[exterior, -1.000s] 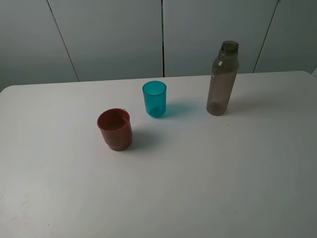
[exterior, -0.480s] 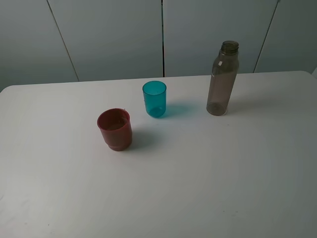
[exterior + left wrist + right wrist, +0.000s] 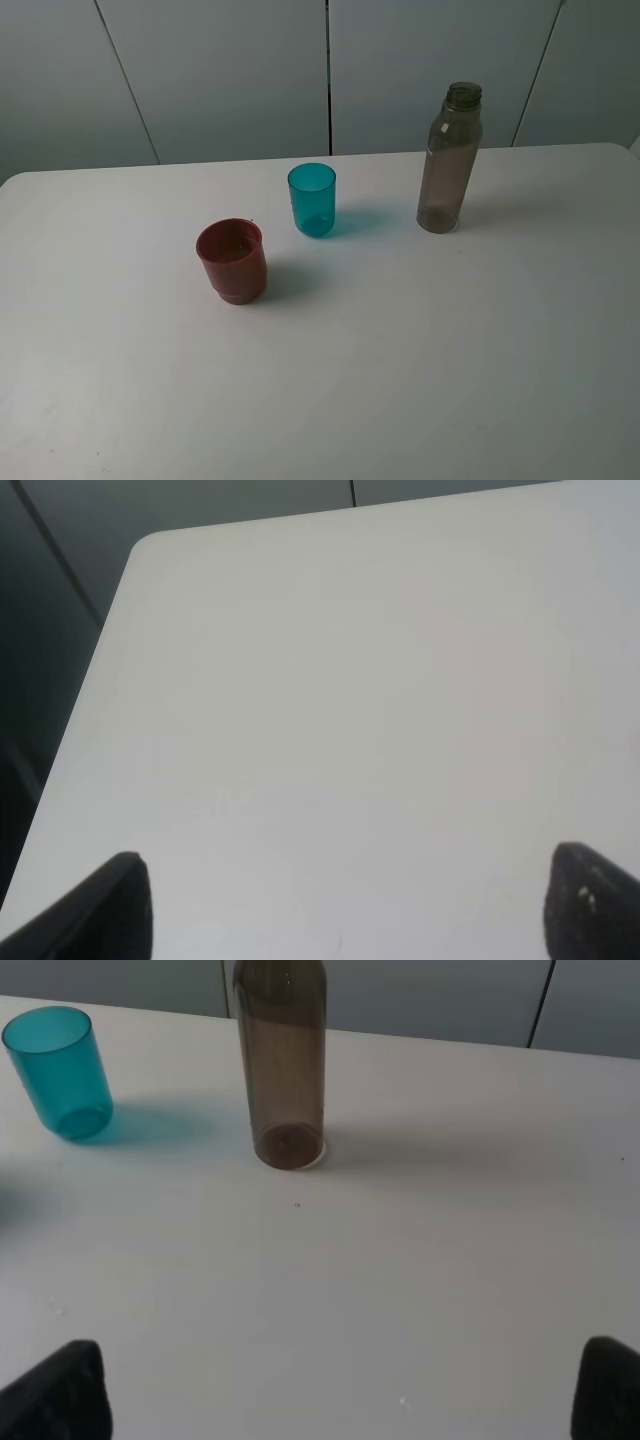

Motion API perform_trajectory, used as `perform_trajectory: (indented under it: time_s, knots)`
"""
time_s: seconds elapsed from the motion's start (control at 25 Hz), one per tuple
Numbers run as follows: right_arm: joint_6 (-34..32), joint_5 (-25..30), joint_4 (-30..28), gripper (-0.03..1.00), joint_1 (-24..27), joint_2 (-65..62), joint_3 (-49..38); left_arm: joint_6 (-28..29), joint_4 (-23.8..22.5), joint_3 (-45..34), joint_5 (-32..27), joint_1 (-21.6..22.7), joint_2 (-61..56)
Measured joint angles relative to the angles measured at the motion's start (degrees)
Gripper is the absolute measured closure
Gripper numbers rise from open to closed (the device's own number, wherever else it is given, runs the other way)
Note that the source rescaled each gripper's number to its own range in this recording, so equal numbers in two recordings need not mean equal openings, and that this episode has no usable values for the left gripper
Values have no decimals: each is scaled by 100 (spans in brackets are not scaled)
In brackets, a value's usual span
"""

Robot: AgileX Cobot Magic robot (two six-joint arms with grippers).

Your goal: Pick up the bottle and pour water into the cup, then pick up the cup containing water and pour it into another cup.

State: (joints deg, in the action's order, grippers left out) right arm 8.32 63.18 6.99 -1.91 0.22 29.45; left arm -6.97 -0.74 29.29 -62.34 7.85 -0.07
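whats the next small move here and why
Probably advance the right gripper toward the bottle. The bottle stands upright and untouched on the table, straight ahead in the right wrist view, with that gripper's fingers spread wide and holding nothing.

The right wrist view's edge cuts off the bottle (image 3: 283, 1070) above its shoulders.

Grey-tinted bottle (image 3: 449, 160), teal cup (image 3: 312, 200), red-brown cup (image 3: 232, 261), white table (image 3: 400, 350).
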Motion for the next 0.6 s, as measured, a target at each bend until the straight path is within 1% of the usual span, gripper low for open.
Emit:
perform_trajectory:
  time_s: [0.6]
  knots:
    - [9, 0, 11, -3, 0, 0, 0, 0, 0, 0, 0, 0, 0]
